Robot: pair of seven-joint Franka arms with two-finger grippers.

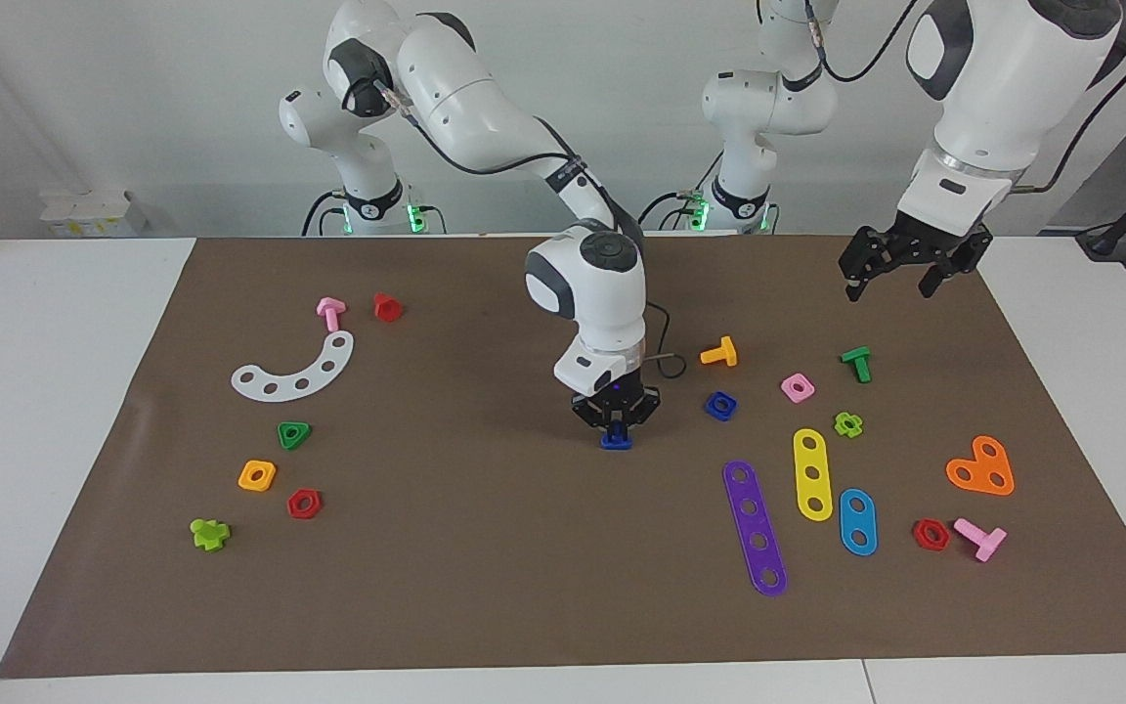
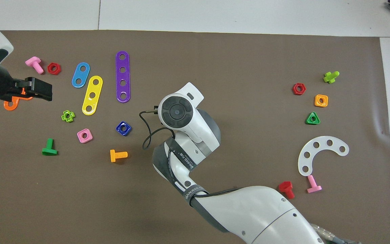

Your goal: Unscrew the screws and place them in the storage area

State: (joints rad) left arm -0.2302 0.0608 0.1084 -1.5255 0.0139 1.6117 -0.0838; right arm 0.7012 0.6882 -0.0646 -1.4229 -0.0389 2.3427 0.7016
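The dark-blue screw [image 1: 615,440] sits at the middle of the brown mat, and my right gripper [image 1: 616,426] points down at a slight tilt with its fingertips shut on it. The overhead view hides both under the right wrist [image 2: 177,112]. The storage area [image 1: 353,469] is the bare mat around the green triangular nut [image 1: 294,435], orange square nut [image 1: 257,475] and red hexagonal nut [image 1: 304,504], toward the right arm's end. My left gripper [image 1: 893,282] hangs open and empty, high over the left arm's end of the mat, and shows as well in the overhead view [image 2: 39,88].
A blue square nut [image 1: 720,405] and an orange bolt [image 1: 719,352] lie close to the right gripper. A green bolt [image 1: 856,363], a pink nut [image 1: 798,387] and the purple strip [image 1: 755,526] lie toward the left arm's end. A white curved plate [image 1: 297,367] lies near the storage area.
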